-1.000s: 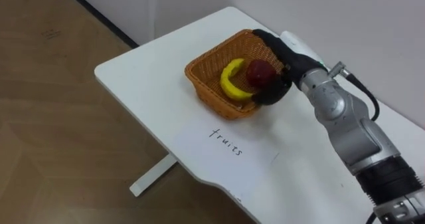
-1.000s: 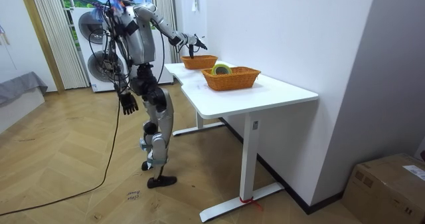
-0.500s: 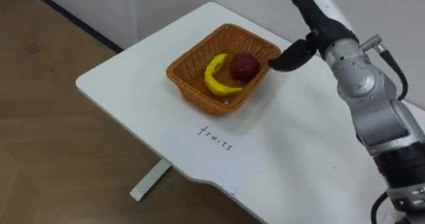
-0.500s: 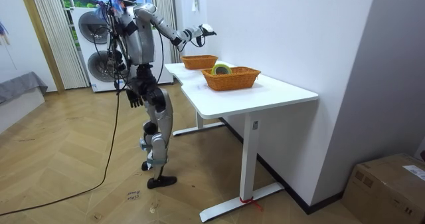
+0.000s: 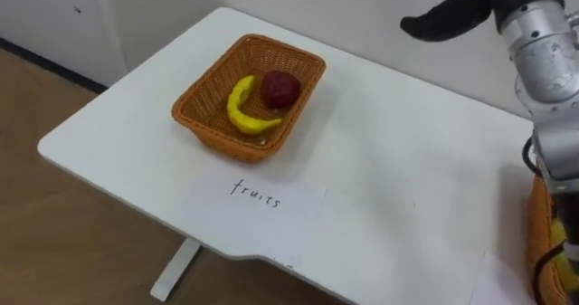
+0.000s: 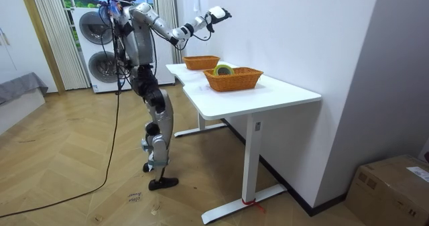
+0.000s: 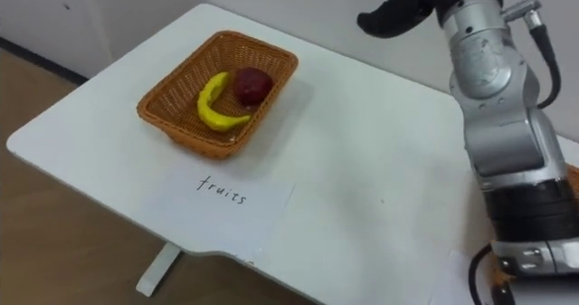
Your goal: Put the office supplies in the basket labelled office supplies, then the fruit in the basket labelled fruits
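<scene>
A woven fruit basket (image 5: 206, 124) sits on the white table (image 5: 389, 160) behind a paper label (image 5: 256, 195). Inside it lie a yellow banana (image 5: 246, 113) and a dark red apple (image 5: 281, 89), side by side. My right hand (image 5: 445, 21) is raised high above the table, well to the right of the basket, open with straight fingers and holding nothing. In the room view this hand (image 6: 218, 14) is up by the wall, above the fruit basket (image 6: 201, 62). A second woven basket (image 6: 233, 79) holds a yellow-green item (image 6: 223, 68).
The robot stands at the table's far end, near stacked washing machines (image 6: 94, 51). The rim of the second basket (image 5: 540, 242) shows at the lower right of the left eye view. The table's left and front edges drop to a wooden floor (image 5: 54, 242).
My right hand drew back from the apple in the fruit basket, then rose up and away to the right, fingers still open. The whole eye view has shifted as the camera moved.
</scene>
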{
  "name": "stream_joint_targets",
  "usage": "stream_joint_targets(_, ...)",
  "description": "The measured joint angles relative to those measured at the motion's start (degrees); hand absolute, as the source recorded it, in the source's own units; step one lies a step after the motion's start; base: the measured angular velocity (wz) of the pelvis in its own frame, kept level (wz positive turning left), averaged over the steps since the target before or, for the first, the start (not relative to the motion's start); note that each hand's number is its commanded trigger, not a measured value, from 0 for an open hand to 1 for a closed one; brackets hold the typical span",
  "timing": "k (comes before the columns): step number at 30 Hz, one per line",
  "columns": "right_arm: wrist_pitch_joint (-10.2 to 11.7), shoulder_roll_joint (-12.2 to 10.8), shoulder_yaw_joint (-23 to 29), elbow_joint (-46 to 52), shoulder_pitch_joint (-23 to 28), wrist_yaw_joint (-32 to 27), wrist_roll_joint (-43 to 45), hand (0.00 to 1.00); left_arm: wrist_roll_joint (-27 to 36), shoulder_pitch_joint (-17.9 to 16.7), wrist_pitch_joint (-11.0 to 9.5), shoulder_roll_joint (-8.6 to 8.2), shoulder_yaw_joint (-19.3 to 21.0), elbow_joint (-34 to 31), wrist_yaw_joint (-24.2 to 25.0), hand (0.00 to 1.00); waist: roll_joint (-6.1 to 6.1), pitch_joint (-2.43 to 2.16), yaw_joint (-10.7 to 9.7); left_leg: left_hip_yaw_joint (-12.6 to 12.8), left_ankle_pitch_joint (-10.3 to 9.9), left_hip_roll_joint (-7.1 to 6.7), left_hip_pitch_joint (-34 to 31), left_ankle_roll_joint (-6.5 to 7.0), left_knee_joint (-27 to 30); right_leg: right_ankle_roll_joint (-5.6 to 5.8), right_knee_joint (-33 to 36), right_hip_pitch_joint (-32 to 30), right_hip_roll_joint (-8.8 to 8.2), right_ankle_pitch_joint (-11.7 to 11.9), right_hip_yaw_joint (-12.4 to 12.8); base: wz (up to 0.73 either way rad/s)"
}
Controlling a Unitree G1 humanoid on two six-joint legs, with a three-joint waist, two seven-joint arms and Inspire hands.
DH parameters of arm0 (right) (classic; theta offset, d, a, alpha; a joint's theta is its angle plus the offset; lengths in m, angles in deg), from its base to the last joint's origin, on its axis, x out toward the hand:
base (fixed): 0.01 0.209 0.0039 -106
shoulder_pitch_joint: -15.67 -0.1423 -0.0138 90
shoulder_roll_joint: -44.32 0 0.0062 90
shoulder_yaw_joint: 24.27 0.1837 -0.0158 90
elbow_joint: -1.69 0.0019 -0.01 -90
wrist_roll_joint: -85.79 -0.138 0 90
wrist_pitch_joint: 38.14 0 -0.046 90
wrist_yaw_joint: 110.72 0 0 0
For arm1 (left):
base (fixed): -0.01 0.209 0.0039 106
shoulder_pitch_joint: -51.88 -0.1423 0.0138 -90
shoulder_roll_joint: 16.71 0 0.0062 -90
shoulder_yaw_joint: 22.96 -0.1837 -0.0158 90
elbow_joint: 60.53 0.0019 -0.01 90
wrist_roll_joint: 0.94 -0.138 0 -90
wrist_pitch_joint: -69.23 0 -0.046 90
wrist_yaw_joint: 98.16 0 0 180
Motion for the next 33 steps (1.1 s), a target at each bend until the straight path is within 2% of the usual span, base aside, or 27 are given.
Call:
stream_joint_targets(2, -0.01, 0.47, 1.51, 0.01, 0.04, -1.54, -0.96, 0.00, -0.02, 0.02, -0.07, 0.03, 0.81, 0.00, 0.02, 0.00, 0.48, -0.03, -0.57, 1.39, 0.00, 0.37, 0.66, 0.01, -0.55, 0.00, 0.68, -0.50, 0.16, 0.00, 1.47, -0.30)
stream_joint_targets(7, 0.14, 0.95, 4.81, 3.06, 2.44, -2.31, -3.93, 0.00, 0.54, 0.03, -1.40, 0.13, 1.98, 1.73, 0.04, 0.00, -0.25, -0.48, -3.15, 3.03, 0.00, 0.92, 1.48, -0.13, -1.49, -0.11, 0.62, -0.67, 0.56, 0.06, 2.34, -0.18)
stream_joint_targets(12, 0.28, 3.63, 9.42, 6.56, 5.19, -2.42, -7.80, 0.00, 0.57, -0.94, -1.48, 0.08, 3.40, 1.81, 0.17, 0.00, -1.27, -0.49, -5.08, 5.94, -0.14, 1.49, 2.73, -0.11, -2.21, -0.33, 0.62, -1.06, 0.99, 0.22, 4.92, -0.26)
stream_joint_targets(13, 0.29, 4.31, 9.97, 6.65, 5.19, -2.88, -7.99, 0.00, 0.55, -0.92, -1.74, 0.15, 3.84, 2.09, 0.07, 0.00, -1.47, -0.48, -6.10, 6.29, -0.26, 1.60, 2.97, -0.13, -2.57, -0.34, 0.65, -0.97, 1.12, 0.23, 5.38, -0.27)
stream_joint_targets(15, 0.38, 5.52, 10.68, 6.68, 5.19, -3.63, -8.24, 0.00, 0.55, -0.93, -2.02, 0.30, 3.84, 2.22, -0.18, 0.00, -1.54, -0.53, -6.65, 7.48, -0.36, 1.85, 3.65, -0.20, -3.05, -0.41, 0.64, -1.07, 1.35, 0.27, 6.50, -0.31)
stream_joint_targets(17, 0.74, 6.28, 12.00, 6.72, 5.65, -4.95, -9.61, 0.00, 0.67, -1.14, -3.10, 0.60, 3.88, 2.46, -0.53, 0.00, -1.49, -0.38, -8.29, 8.02, -0.75, 2.22, 4.29, -0.39, -3.07, -0.57, 0.61, -0.85, 1.74, 0.39, 7.34, -0.24)
stream_joint_targets(18, 0.96, 6.64, 12.50, 6.74, 6.10, -5.22, -10.36, 0.00, 0.67, -1.14, -3.30, 0.70, 3.89, 2.55, -0.75, 0.00, -1.67, -0.50, -8.86, 8.24, -0.80, 2.32, 4.32, -0.42, -3.06, -0.59, 0.61, -0.85, 1.82, 0.41, 7.44, -0.11)
stream_joint_targets(20, 1.83, 6.85, 15.88, 6.96, 7.96, -6.58, -11.63, 0.00, 0.67, -1.10, -3.88, 0.77, 4.18, 2.93, -1.39, 0.00, -1.93, -0.51, -10.27, 9.30, -0.99, 2.68, 4.40, -0.61, -3.05, -0.79, 0.52, -1.04, 2.14, 0.54, 7.78, -0.15)
stream_joint_targets(23, 2.08, 6.86, 20.09, 8.55, 11.55, -10.07, -12.56, 0.00, 0.66, -1.13, -4.00, 0.78, 4.60, 2.96, -1.39, 0.00, -1.81, -0.47, -11.27, 10.63, -1.26, 3.13, 4.41, -0.77, -3.08, -1.05, 0.50, -1.58, 2.45, 0.72, 7.94, -0.23)
stream_joint_targets(26, 2.15, 6.86, 22.30, 9.95, 15.24, -12.76, -13.29, 0.00, 0.65, -1.06, -4.14, 0.92, 4.88, 3.92, -1.47, 0.00, -1.64, -0.44, -12.31, 12.03, -1.44, 3.68, 4.41, -1.03, -3.13, -1.34, 0.54, -2.22, 2.82, 0.97, 7.97, -0.26)
stream_joint_targets(28, 2.36, 6.86, 22.57, 10.20, 16.00, -14.60, -13.67, 0.00, 0.77, -0.91, -4.36, 0.91, 4.80, 5.41, -1.56, 0.00, -1.38, -0.32, -13.33, 12.45, -1.54, 3.91, 4.41, -1.16, -3.14, -1.50, 0.54, -2.49, 3.00, 1.06, 7.99, -0.18)
stream_joint_targets(29, 2.92, 6.86, 23.37, 10.17, 16.90, -16.15, -14.94, 0.00, 1.68, -0.63, -4.56, 0.91, 4.80, 6.40, -1.78, 0.00, -1.02, -0.11, -14.15, 12.66, -1.59, 4.04, 4.32, -1.24, -3.14, -1.61, 0.48, -2.69, 3.20, 1.14, 8.44, -0.17)
stream_joint_targets(33, 3.76, 6.86, 26.84, 10.18, 21.78, -21.11, -18.44, 0.00, 4.20, -0.54, -5.28, 0.91, 4.98, 7.87, -3.50, 0.00, -0.82, -0.09, -14.27, 13.99, -1.92, 4.69, 4.33, -1.71, -3.12, -1.81, 0.44, -3.18, 3.87, 1.27, 9.40, -0.17)
